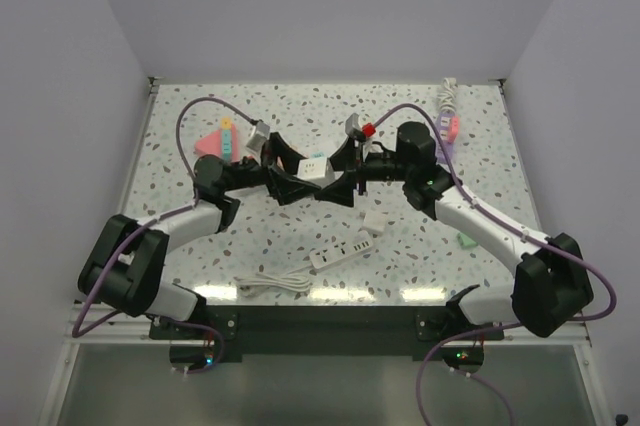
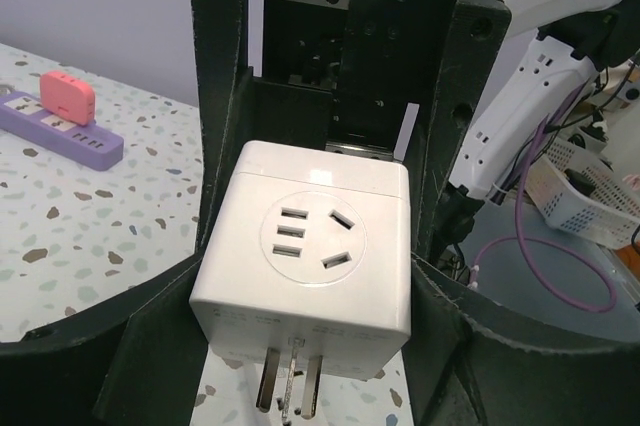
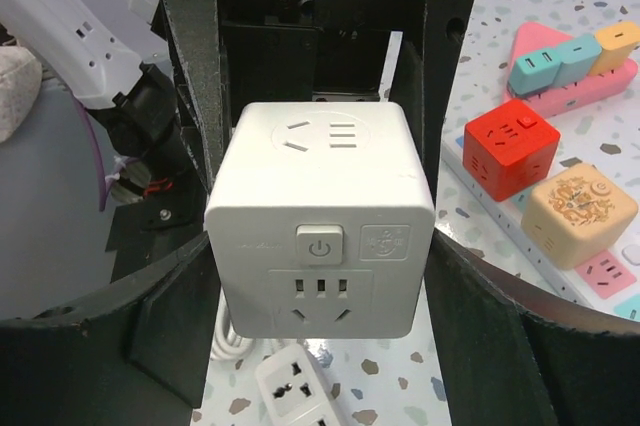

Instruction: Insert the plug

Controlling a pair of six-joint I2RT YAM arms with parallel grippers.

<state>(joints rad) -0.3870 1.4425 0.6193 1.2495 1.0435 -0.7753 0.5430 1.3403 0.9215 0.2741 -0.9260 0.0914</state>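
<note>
A white cube plug adapter hangs in mid air above the table's middle, gripped from both sides. My left gripper is shut on it from the left, and my right gripper is shut on it from the right. In the left wrist view the cube sits between my fingers, its metal prongs pointing down. In the right wrist view the cube shows its power button and sockets. A white power strip with a coiled cord lies on the table near the front; its end shows below the cube.
A small white adapter lies right of centre. A purple strip with a pink plug lies at the back right. A pink triangular strip lies at the back left. A red cube and a beige cube sit on a strip.
</note>
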